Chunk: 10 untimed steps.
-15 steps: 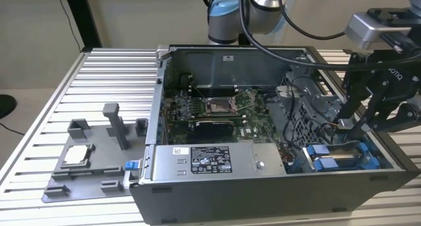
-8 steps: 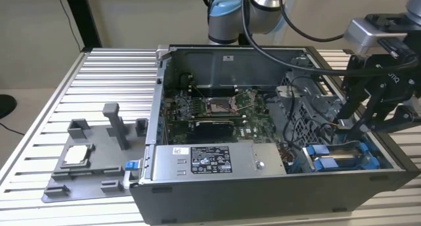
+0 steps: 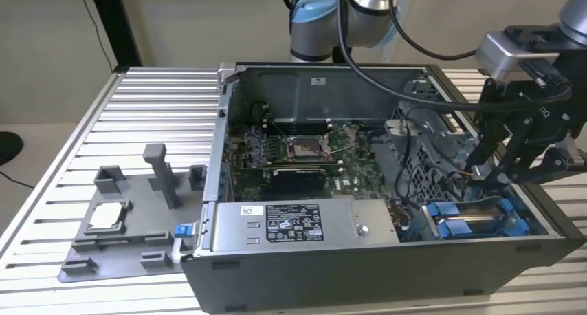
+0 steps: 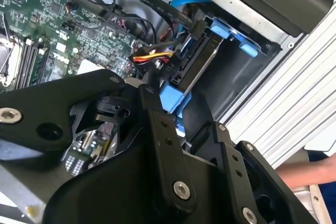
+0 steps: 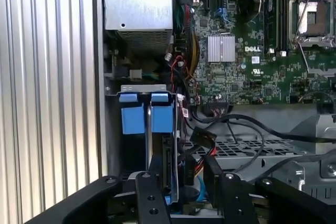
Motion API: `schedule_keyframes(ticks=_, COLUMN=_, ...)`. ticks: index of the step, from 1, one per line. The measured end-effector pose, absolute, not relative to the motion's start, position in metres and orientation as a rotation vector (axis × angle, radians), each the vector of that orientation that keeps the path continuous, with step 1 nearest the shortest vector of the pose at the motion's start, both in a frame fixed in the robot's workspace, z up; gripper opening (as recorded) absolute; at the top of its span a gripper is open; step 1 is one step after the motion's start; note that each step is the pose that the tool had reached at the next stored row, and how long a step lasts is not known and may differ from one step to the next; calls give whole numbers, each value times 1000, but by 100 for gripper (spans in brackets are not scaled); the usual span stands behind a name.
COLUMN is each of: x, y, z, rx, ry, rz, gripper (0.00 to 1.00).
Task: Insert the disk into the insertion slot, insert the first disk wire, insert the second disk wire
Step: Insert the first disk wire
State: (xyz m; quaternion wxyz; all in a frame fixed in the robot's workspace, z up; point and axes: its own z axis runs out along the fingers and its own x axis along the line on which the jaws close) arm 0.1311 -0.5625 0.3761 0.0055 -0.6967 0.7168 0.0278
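Inside the insertion slot (image 5: 137,88): one disk (image 5: 167,166), seated between two blue rails (image 5: 132,115).
Over the slot: one claw (image 3: 488,177), jaws apart.
Just beside the slot: one red-and-yellow wire plug (image 5: 202,139).

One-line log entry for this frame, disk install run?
stage: disk wiring | disk: in insertion slot | gripper: low over disk's connector end | red-yellow wire connector: beside gripper, seating unclear
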Motion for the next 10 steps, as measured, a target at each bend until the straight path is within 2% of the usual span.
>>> schedule_keyframes(ticks=10, x=133, y=-561, z=366, rx=-2175, ry=2232, rz=72, gripper=100)
